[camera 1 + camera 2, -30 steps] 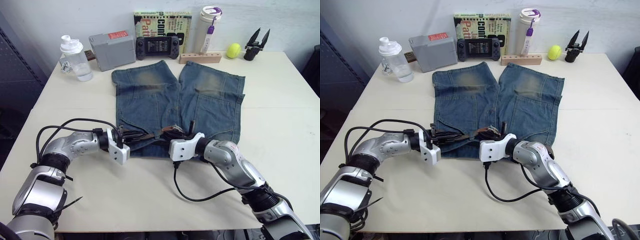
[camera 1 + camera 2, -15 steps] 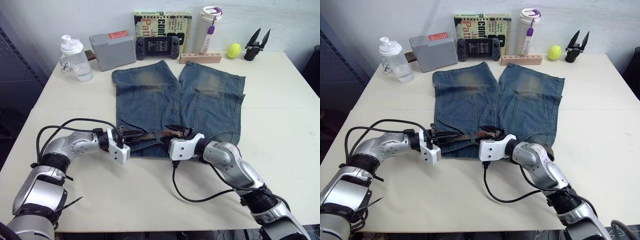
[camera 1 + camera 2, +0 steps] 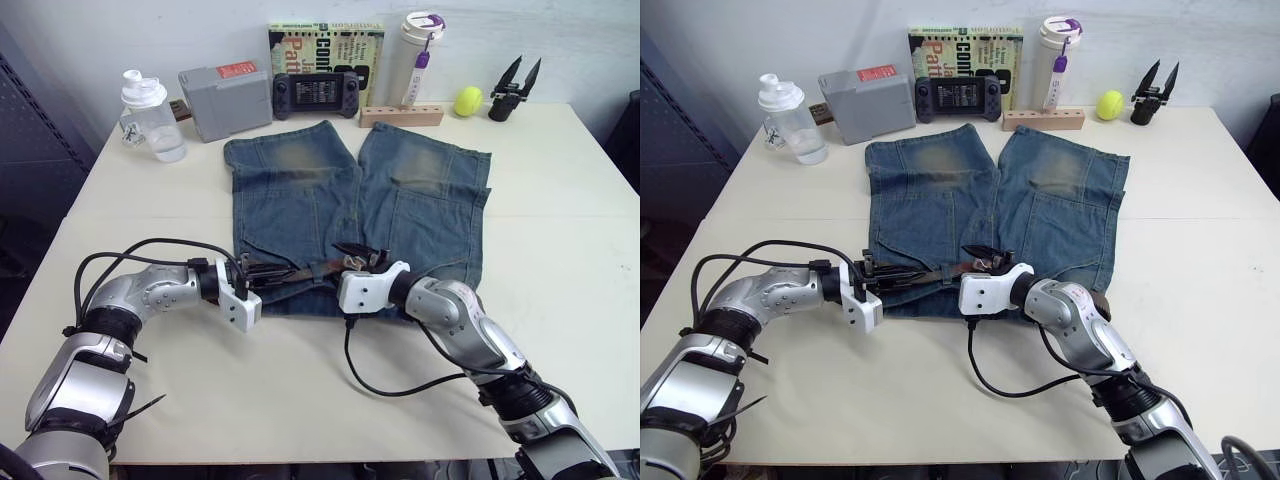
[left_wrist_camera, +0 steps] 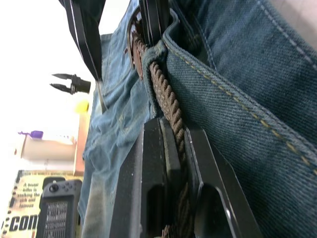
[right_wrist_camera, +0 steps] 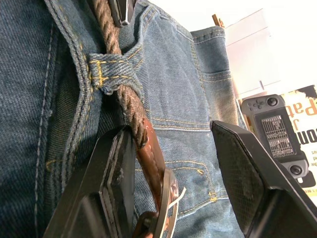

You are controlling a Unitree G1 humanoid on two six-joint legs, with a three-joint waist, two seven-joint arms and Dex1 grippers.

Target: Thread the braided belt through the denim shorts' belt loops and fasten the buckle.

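braided belt (image 3: 930,272) lying along waistband (crosswise)

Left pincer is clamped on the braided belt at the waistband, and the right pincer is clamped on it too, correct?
Not quite. The left pincer is shut on the braided belt, but the right pincer stands open around it, as the right wrist view shows.

Your two head eyes look forward and down over the table (image 3: 560,180) from the near edge, sharing the whole denim shorts (image 3: 400,200) and the far clutter. Your wrist cameras sit very close along the waistband, facing each other, sharing the braided belt (image 4: 166,101).
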